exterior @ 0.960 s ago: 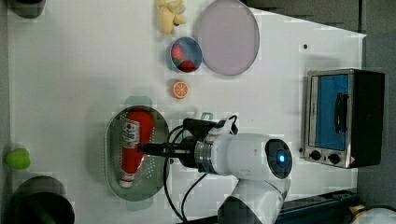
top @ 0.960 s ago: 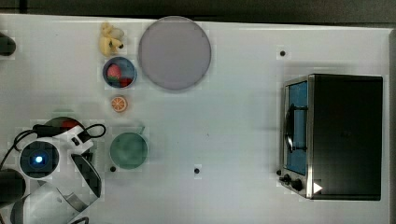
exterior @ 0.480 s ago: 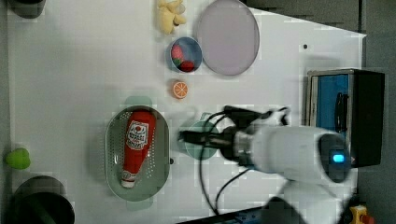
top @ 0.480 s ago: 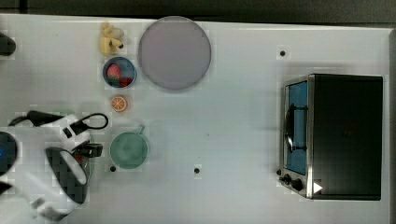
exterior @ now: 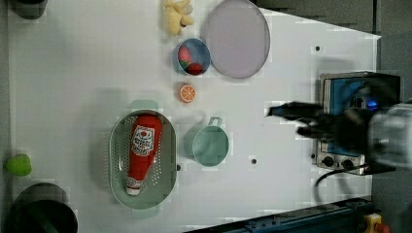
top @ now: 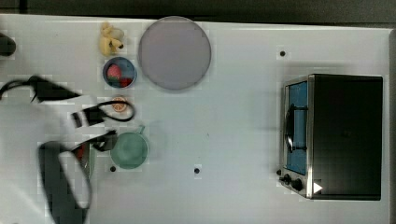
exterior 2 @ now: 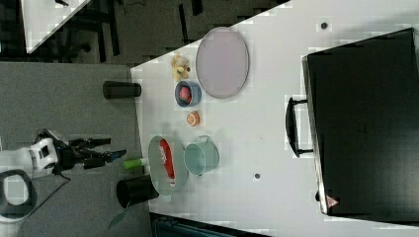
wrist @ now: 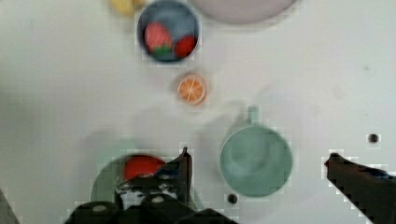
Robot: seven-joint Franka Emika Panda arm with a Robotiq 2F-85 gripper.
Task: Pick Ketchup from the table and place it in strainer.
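The left view shows the ketchup (exterior: 143,151) whole: a red bottle lying flat inside the strainer (exterior: 166,160), label up, its long axis along the strainer's length, cap toward the dark bin (exterior: 41,213). In the top view the arm (top: 56,135) covers most of the strainer. The right view shows the gripper (exterior 2: 101,150) high above the table. The wrist view shows its two fingers (wrist: 180,172) spread wide, nothing between them.

Beside the strainer stands a green cup (exterior: 210,144). Past the cup, away from the bin, lie an orange slice (exterior: 187,92), a blue bowl (exterior: 193,57) and a grey plate (exterior: 238,38). A toaster oven (top: 334,135) stands well apart on the white table.
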